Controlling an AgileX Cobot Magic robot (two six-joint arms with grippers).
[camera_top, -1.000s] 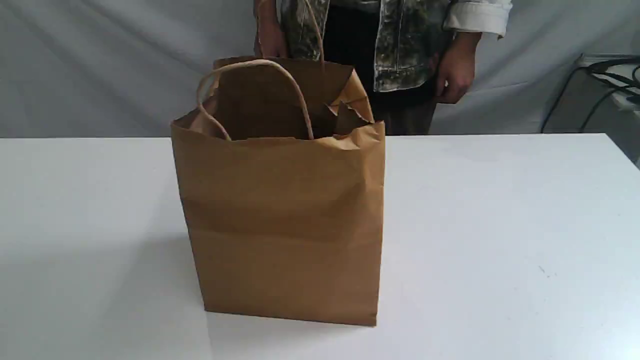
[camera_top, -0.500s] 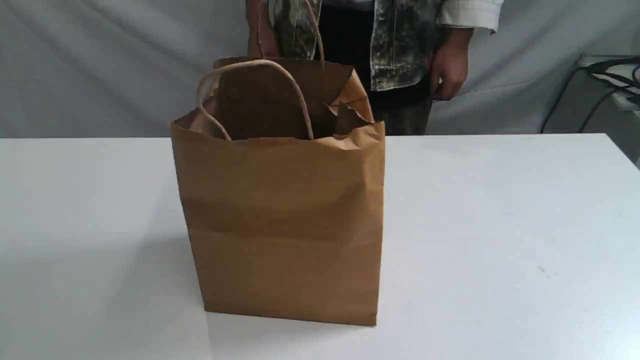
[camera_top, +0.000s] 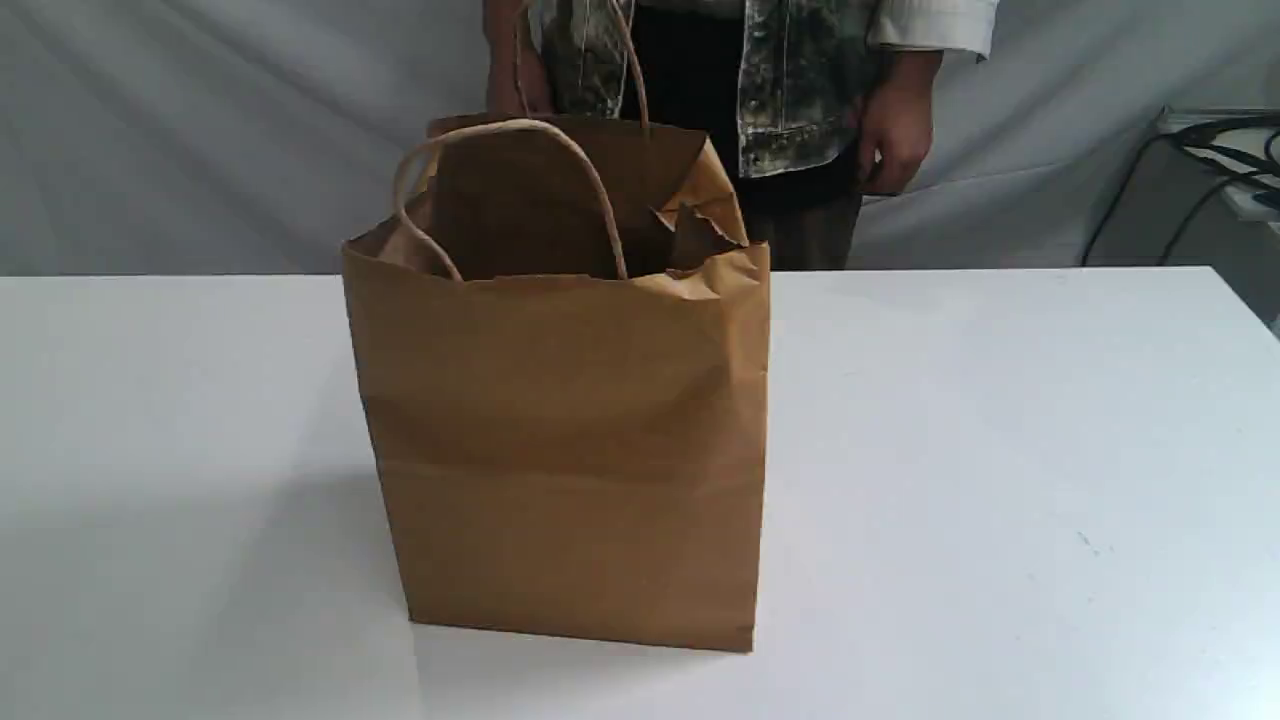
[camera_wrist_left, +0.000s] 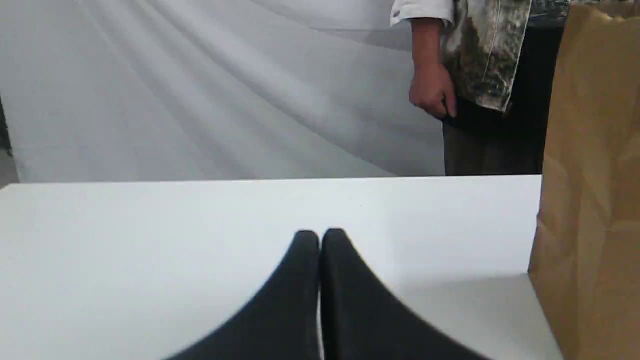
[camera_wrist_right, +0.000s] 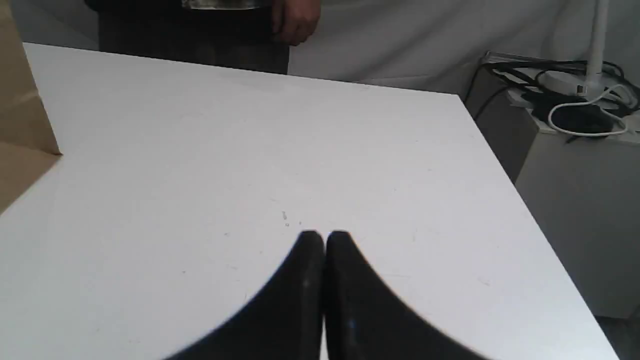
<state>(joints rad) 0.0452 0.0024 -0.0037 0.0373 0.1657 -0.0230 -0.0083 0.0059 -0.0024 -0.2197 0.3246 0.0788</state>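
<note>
A brown paper bag (camera_top: 565, 440) stands upright and open in the middle of the white table (camera_top: 1000, 450), its twisted paper handles (camera_top: 505, 135) raised. Its side also fills one edge of the left wrist view, brown paper bag (camera_wrist_left: 592, 200), and a corner shows in the right wrist view, brown paper bag (camera_wrist_right: 20, 135). My left gripper (camera_wrist_left: 320, 235) is shut with nothing in it, low over bare table beside the bag. My right gripper (camera_wrist_right: 324, 236) is likewise shut and empty, over bare table on the bag's other side. Neither gripper appears in the exterior view.
A person (camera_top: 760, 90) in a patterned jacket stands behind the table's far edge, right behind the bag, hands hanging down. A grey stand with black and white cables (camera_wrist_right: 575, 105) sits off the table's right side. White cloth hangs behind.
The person behind the table has shifted slightly to the left. The bag and both grippers have not moved.
</note>
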